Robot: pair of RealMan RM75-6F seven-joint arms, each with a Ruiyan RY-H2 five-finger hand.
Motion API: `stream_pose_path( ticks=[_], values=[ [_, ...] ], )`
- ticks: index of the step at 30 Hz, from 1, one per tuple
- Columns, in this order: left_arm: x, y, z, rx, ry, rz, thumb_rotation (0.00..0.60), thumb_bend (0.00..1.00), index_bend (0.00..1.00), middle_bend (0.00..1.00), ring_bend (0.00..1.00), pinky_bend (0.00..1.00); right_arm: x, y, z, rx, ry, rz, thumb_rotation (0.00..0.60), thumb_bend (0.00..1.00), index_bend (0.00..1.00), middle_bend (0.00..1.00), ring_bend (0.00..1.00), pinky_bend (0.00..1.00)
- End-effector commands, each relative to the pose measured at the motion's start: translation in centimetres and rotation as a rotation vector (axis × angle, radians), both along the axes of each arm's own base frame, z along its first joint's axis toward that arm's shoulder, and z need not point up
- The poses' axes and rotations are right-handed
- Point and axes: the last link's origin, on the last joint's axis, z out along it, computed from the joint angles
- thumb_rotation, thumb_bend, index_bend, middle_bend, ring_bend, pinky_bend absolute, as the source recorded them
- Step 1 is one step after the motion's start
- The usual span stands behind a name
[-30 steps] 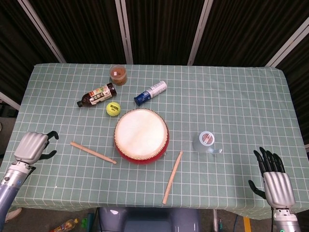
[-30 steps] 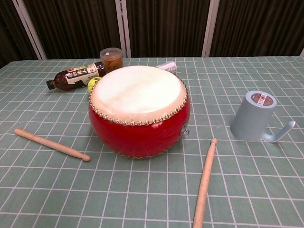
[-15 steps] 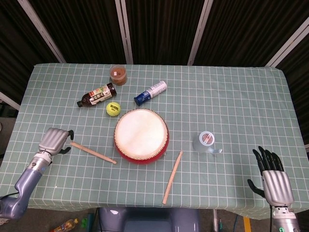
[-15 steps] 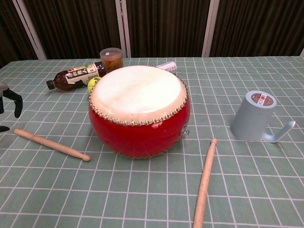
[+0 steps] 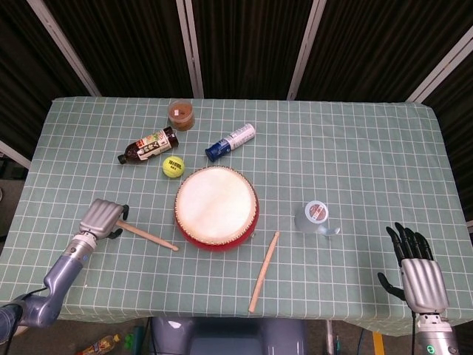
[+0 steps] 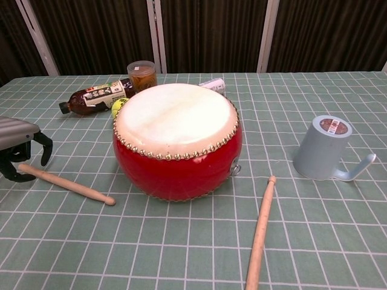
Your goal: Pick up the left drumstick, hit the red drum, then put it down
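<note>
Dark vertical panels with pale metal strips form the backdrop behind a desk point(image 5: 355, 148) covered in a green cloth with a white grid.

Near the middle of the desk sits the red drum point(image 5: 216, 208), its cream skin facing up and a row of studs around the rim. To the drum's left lies the left drumstick point(image 5: 148, 235), flat on the cloth and angled, its tip pointing toward the drum. The left hand point(image 5: 103, 218) hovers over the butt end of this stick at the left edge of the chest view, its dark fingers point(image 6: 43, 150) curled downward and spread around the wood. Whether they touch it cannot be told; the stick rests on the cloth, not lifted.

A second drumstick point(image 5: 264, 271) lies to the drum's lower right, running toward the near edge. Further right stands an upturned pale blue cup point(image 5: 316, 217) with a handle, apart from the drum.

Behind the drum lie a brown bottle point(image 5: 148, 146) on its side, a yellow tennis ball point(image 5: 173, 166) just beside it, a small jar point(image 5: 181, 114) with brown contents, and a blue and white tube point(image 5: 230, 141) on its side.

The right hand point(image 5: 418, 272) hovers at the near right corner, well apart from everything, fingers straight and apart, holding nothing.
</note>
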Motion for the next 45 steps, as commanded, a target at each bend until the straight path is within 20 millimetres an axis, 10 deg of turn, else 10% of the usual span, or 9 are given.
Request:
stream_pose_path(
  ticks=[1,19,30,45],
  values=[
    [0.2,0.0,-0.3,-0.006,0.000,-0.004,0.600,0.25,0.49,1.00,1.00,0.98,0.1,0.0,0.0,0.001,-0.004,0.000,0.600,0.29,0.00,0.00,0.00,0.07],
    [1.0,0.0,-2.2,-0.036,0.006,-0.002,0.600,0.28,0.53,1.00,1.00,0.98,0.1,0.0,-0.1,0.008,-0.011,-0.001,0.600,0.29,0.00,0.00,0.00,0.07],
    [1.0,-0.4,-2.3,-0.045,0.007,0.006,0.600,0.48,0.67,1.00,1.00,0.98,0.1,0.0,-0.1,0.010,-0.013,-0.004,0.600,0.29,0.00,0.00,0.00,0.07],
    [4.4,-1.1,2.8,0.071,-0.197,-0.051,0.600,0.49,0.70,1.00,1.00,0.98,0.1,0.1,-0.1,0.007,-0.009,-0.009,0.600,0.29,0.00,0.00,0.00,0.07]
  ],
)
